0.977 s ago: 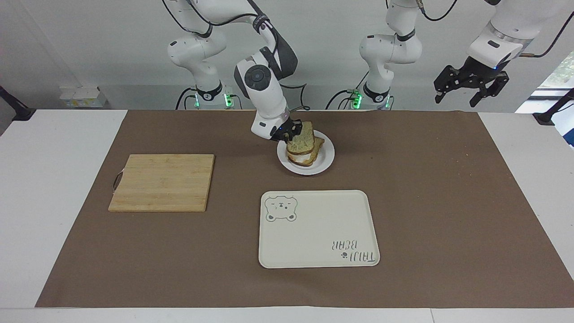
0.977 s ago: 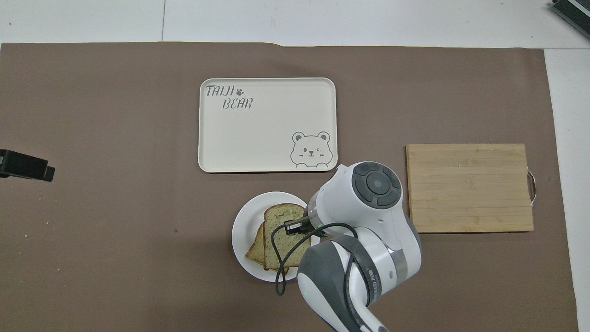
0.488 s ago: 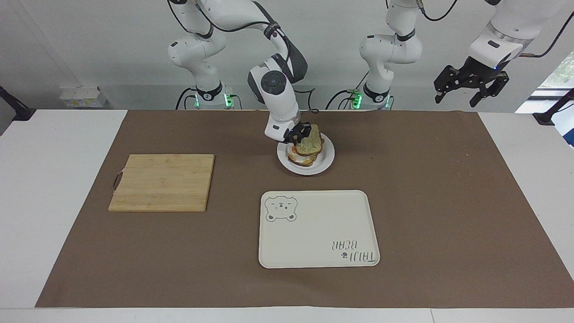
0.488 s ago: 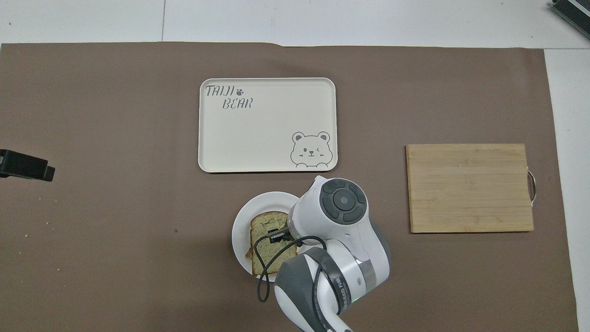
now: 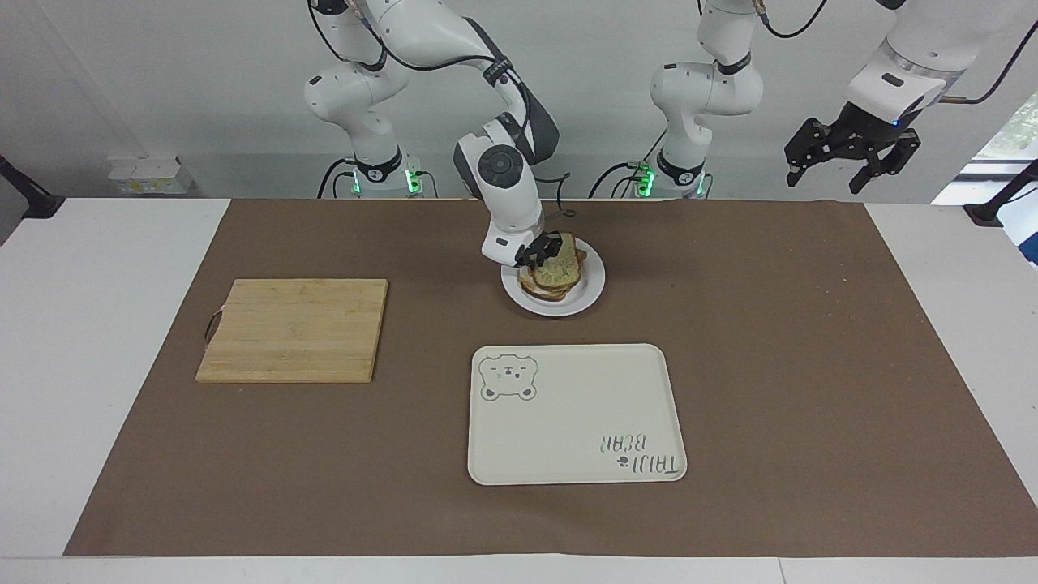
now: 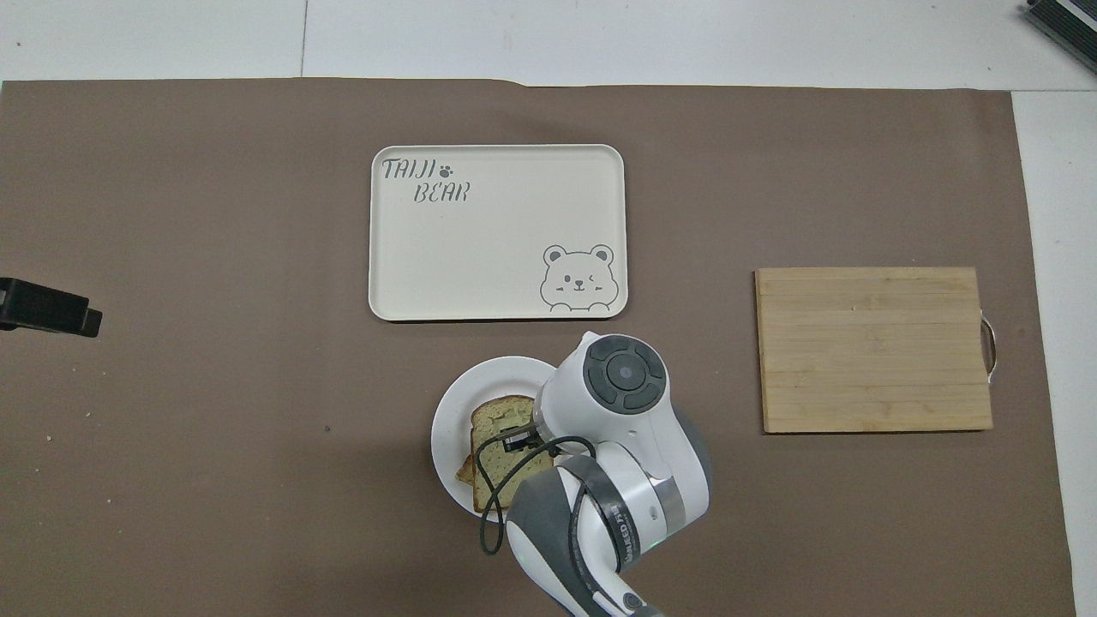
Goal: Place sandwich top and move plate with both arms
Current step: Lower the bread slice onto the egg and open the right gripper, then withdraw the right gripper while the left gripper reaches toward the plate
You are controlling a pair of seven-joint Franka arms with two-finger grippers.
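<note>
Plate (image 5: 590,296) sits on the brown mat (image 5: 811,365), nearer the robots than the bear tray (image 5: 576,414), a strip of bare mat between the two. Wide open mat from the plate toward the left arm's end of the table (image 5: 81,365). Toward the right arm's end, the wooden cutting board (image 5: 293,329) lies well apart from the plate.

Sandwich top (image 5: 559,269) lies on the bread stack on the plate, slightly tilted, its edge at the right gripper (image 5: 538,251). Right gripper is low over the plate's rim on the cutting-board side; fingers (image 5: 551,244) appear clamped on the slice's edge. In the overhead view the right arm's wrist covers that side of the plate (image 6: 454,411) and part of the slice (image 6: 501,446).

Left gripper (image 5: 851,158) waits raised, well away from the plate at the left arm's end, fingers apart.

White wall past the robots.
</note>
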